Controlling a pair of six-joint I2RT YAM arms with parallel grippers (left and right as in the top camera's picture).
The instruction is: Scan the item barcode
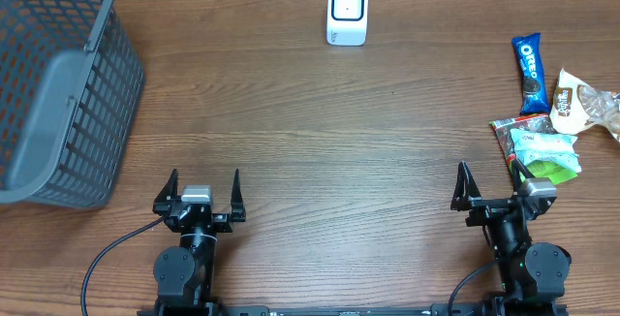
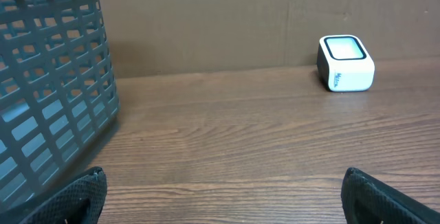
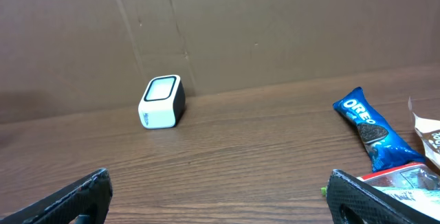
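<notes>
The white barcode scanner [image 1: 347,12] with a dark-rimmed window stands at the table's far edge; it also shows as the scanner [image 2: 346,62] in the left wrist view and the scanner [image 3: 162,102] in the right wrist view. Snack items lie at the right: a blue Oreo pack [image 1: 530,72], a beige bag [image 1: 581,103], a green-white packet [image 1: 547,151] and a red-edged packet [image 1: 504,129]. The Oreo pack [image 3: 371,131] lies ahead and to the right of my right gripper [image 3: 218,186]. My right gripper [image 1: 492,178] stands open and empty, its right finger beside the packets. My left gripper [image 1: 204,178] is open and empty near the front edge.
A grey plastic basket [image 1: 58,83] sits at the far left; the basket's wall [image 2: 48,93] fills the left side of the left wrist view. A brown cardboard wall runs behind the table. Black cables trail from both grippers.
</notes>
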